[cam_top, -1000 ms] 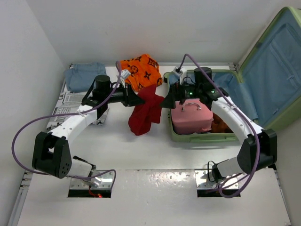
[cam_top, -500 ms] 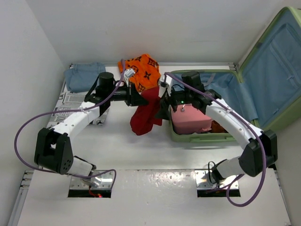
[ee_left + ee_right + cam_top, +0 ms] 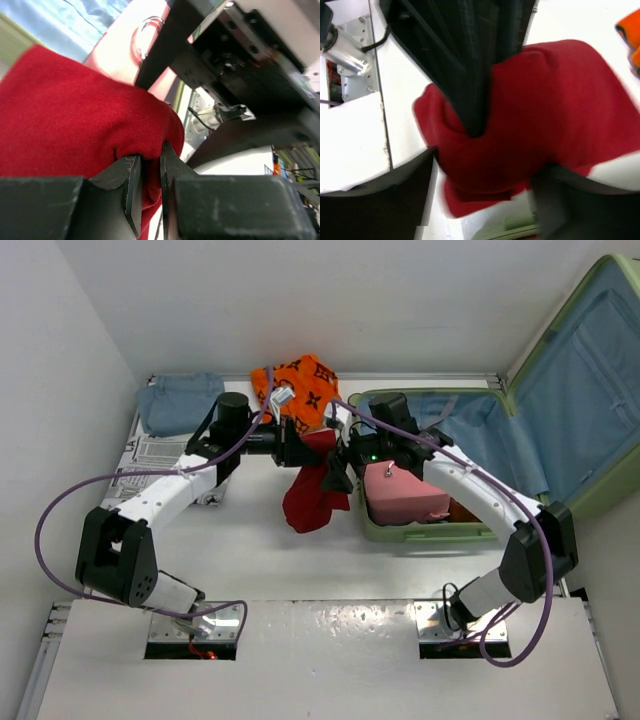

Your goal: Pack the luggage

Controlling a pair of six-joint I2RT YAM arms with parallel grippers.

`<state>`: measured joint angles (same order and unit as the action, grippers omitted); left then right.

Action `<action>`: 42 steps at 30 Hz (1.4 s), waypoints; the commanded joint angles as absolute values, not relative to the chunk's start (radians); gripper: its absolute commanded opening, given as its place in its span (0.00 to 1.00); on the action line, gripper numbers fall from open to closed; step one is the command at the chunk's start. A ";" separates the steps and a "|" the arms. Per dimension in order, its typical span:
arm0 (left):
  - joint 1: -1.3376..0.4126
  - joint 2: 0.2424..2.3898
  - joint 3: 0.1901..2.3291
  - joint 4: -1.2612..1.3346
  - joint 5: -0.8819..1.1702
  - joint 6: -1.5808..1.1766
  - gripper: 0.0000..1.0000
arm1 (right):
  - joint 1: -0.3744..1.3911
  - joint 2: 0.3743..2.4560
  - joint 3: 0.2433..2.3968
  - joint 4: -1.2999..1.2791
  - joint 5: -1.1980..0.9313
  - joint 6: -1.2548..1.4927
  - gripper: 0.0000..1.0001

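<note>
The luggage (image 3: 430,533) is a light-green suitcase lying open at the right, its blue-lined lid (image 3: 580,380) standing up. A pink case (image 3: 405,492) lies inside it. My left gripper (image 3: 303,448) is shut on a red cloth (image 3: 312,498) and holds it hanging just left of the suitcase rim. In the left wrist view the jaws (image 3: 150,165) pinch a fold of the cloth (image 3: 75,115). My right gripper (image 3: 336,466) is open, its fingers on either side of the cloth (image 3: 545,115) in the right wrist view (image 3: 485,195), just below the left gripper (image 3: 475,60).
An orange patterned cloth (image 3: 298,385) lies at the back middle. Folded blue denim (image 3: 180,400) lies at the back left, with newspaper (image 3: 150,465) under the left arm. Something orange (image 3: 465,508) lies in the suitcase beside the pink case. White walls stand at the left and back.
My right gripper has moved slightly left from above the suitcase rim to the red cloth. My left gripper has carried the cloth slightly right, toward the suitcase.
</note>
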<state>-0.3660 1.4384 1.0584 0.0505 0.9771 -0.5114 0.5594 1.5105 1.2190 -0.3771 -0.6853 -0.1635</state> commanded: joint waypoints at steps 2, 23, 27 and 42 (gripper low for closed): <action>-0.388 1.427 1.126 0.170 1.063 -0.551 0.00 | 0.572 1.513 1.259 -0.330 -0.713 -0.212 0.55; -0.221 1.344 1.348 -0.095 0.614 -0.347 1.00 | 0.108 1.195 1.232 -0.511 -0.535 -0.238 0.00; -0.175 1.344 1.348 -0.106 0.568 -0.325 1.00 | -0.033 1.102 1.229 -0.584 -0.436 -0.316 0.00; -0.088 1.408 1.322 -0.310 0.296 -0.187 1.00 | -0.399 1.198 1.082 -0.974 -0.278 -0.542 0.00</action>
